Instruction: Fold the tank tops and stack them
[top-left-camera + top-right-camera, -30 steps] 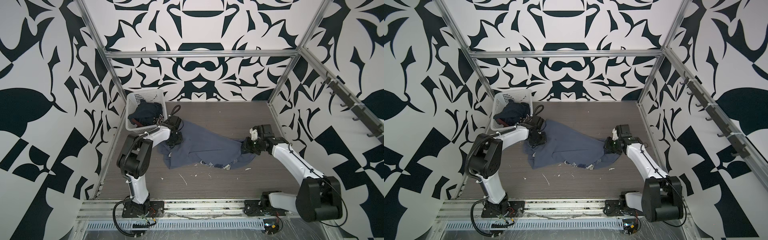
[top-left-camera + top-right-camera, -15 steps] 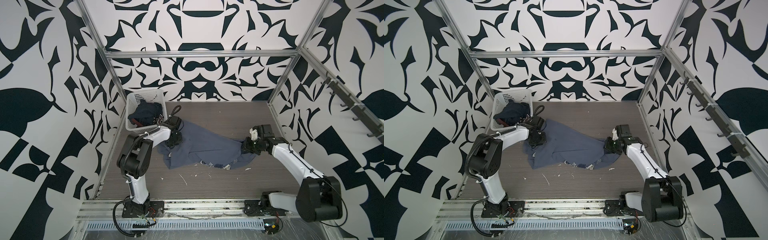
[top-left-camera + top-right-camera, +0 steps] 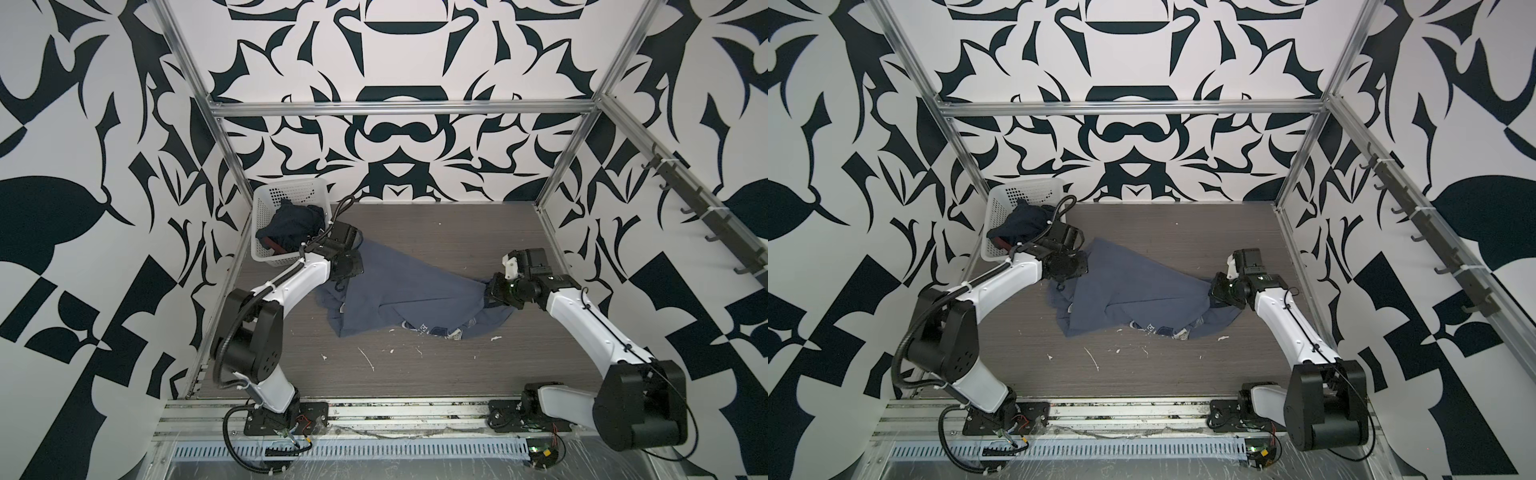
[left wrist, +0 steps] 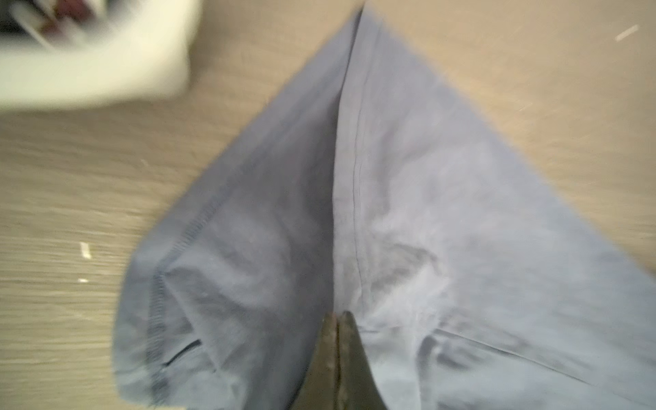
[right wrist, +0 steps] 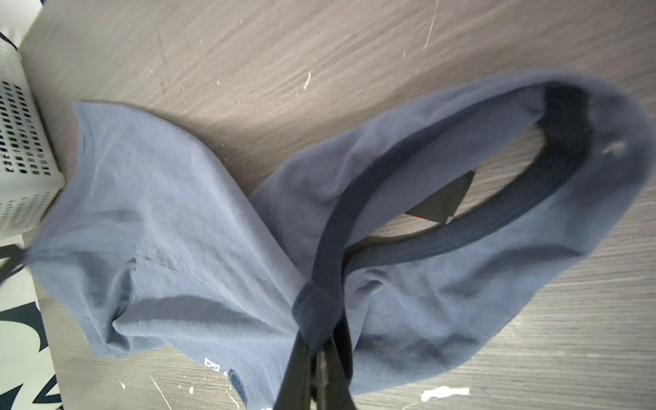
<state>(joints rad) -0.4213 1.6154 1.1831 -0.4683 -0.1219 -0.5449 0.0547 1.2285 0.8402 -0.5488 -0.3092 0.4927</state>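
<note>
Looking out from our bases, we first meet white scraps (image 3: 368,358) scattered over the grey wood-grain table (image 3: 478,374). Just beyond them the slate-blue tank top (image 3: 407,291) lies crumpled across the middle of the table. A patch of its printed lettering shows along the near edge. We pinch it at both ends.

Our right gripper (image 5: 321,349) has its jaws pressed together on a bunched knot of the navy trim, where the armhole band loops round. The cloth beside the jaws hangs clear of the table. Our left gripper (image 4: 337,316) is clamped on a raised fold of plain blue cloth beside a seam, at the end nearest the basket (image 3: 291,193).

Farthest back, the white perforated basket stands in the left rear corner. The navy tank top (image 3: 295,224) is heaped inside it, with a strip of red trim showing.
</note>
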